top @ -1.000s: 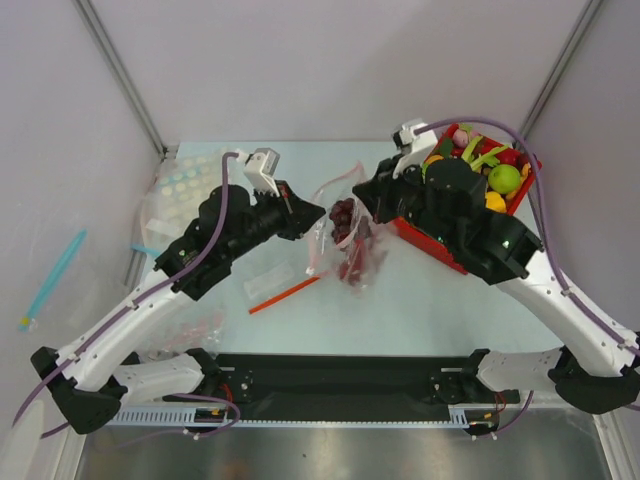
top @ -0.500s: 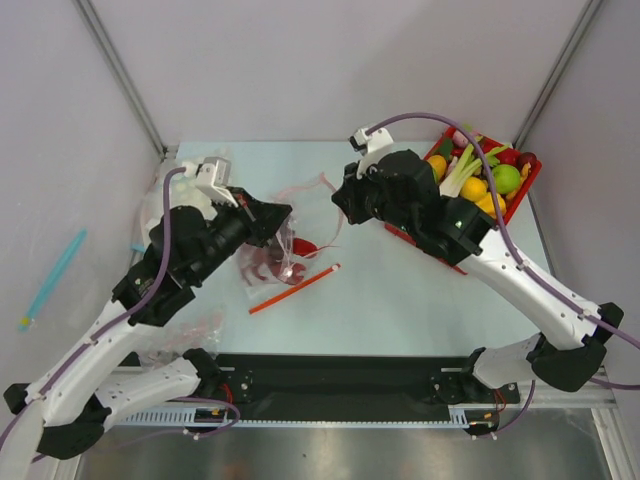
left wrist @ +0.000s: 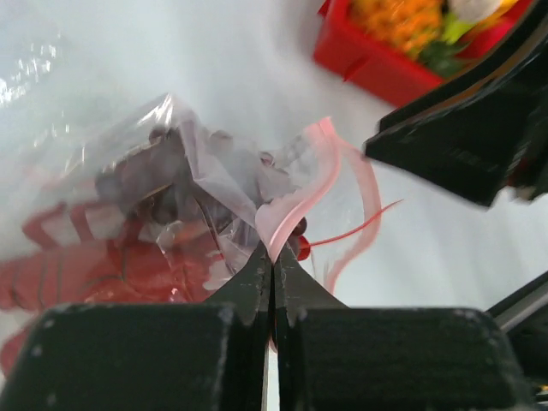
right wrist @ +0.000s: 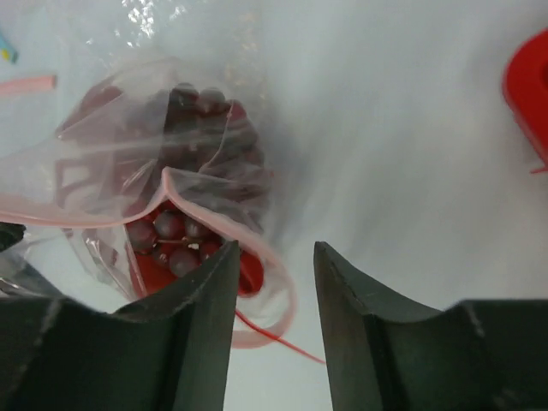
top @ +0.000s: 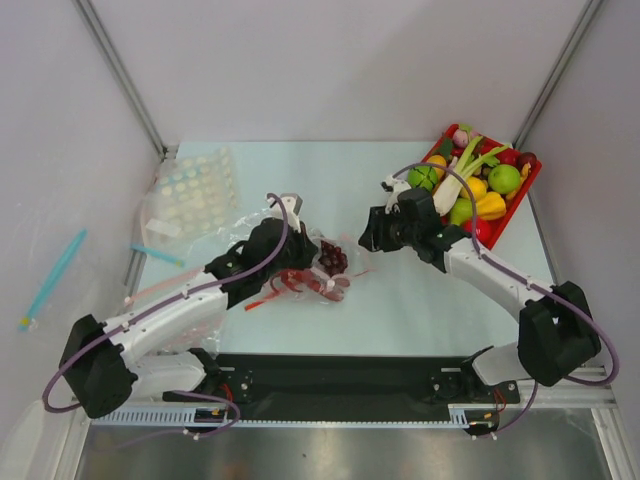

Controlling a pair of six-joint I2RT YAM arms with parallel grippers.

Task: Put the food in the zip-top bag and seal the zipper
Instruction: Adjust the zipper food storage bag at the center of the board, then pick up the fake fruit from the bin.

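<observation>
The clear zip-top bag (top: 318,272) lies on the table in the middle. Inside it are the dark purple grape bunch (top: 332,258), the red crayfish (left wrist: 77,261) and a red ball-like fruit (right wrist: 250,272). My left gripper (top: 303,250) is shut on the pale pink zipper (left wrist: 295,210) at the bag's mouth. The mouth gapes open in the right wrist view, its zipper (right wrist: 201,199) curving round the grapes (right wrist: 171,231). My right gripper (top: 368,236) is open and empty just right of the mouth, its left finger (right wrist: 201,312) beside the strip.
A red tray (top: 530,176) full of toy food stands at the back right, also in the left wrist view (left wrist: 368,68). A clear bag with pastel dots (top: 195,188) lies at the back left. A red stick (top: 258,302) lies under the left arm.
The left gripper has carried the bag down to the table's middle. The right arm has dropped low and its gripper now sits open at the bag's mouth.
</observation>
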